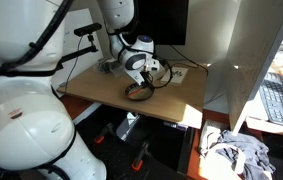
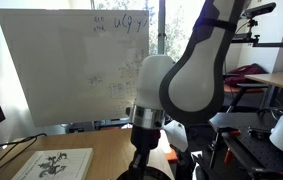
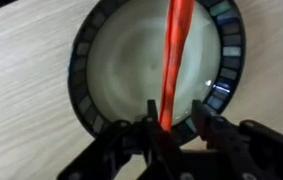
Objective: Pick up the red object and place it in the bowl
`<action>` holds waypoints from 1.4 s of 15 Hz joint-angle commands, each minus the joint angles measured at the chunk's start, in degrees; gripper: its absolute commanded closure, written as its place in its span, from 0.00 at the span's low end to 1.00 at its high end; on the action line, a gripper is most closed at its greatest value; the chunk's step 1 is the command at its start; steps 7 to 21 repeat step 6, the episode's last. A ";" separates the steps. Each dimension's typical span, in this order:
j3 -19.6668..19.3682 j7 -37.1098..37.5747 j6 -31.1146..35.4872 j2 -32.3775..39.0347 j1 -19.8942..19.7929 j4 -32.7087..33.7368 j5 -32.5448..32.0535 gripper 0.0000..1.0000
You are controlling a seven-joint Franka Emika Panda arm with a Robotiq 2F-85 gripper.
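Note:
In the wrist view the bowl, with a dark rim and a pale yellowish inside, fills the middle of the picture on the wooden table. The thin red object runs from the frame's top down across the bowl's inside to between my fingers. My gripper hangs over the bowl's near rim. Its fingers are apart; the red object lies against the left finger, and a gap shows to the right finger. In an exterior view the gripper is just above the bowl. In an exterior view the gripper points down at the table.
A white book lies on the table near the bowl. A white partition stands at the table's side, with a keyboard beyond it. A whiteboard stands behind. A crumpled cloth lies on the floor.

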 commanded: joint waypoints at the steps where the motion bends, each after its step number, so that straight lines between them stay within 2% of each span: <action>1: -6.21 7.08 -2.41 -7.43 4.35 -3.85 -3.38 0.23; 4: -7.08 7.75 -9.89 -14.60 3.55 -5.81 -3.84 0.02; 6: -8.78 7.69 -19.07 -19.09 4.62 -6.01 -4.70 0.00; 21: -8.78 7.69 -19.07 -19.09 4.62 -6.01 -4.70 0.00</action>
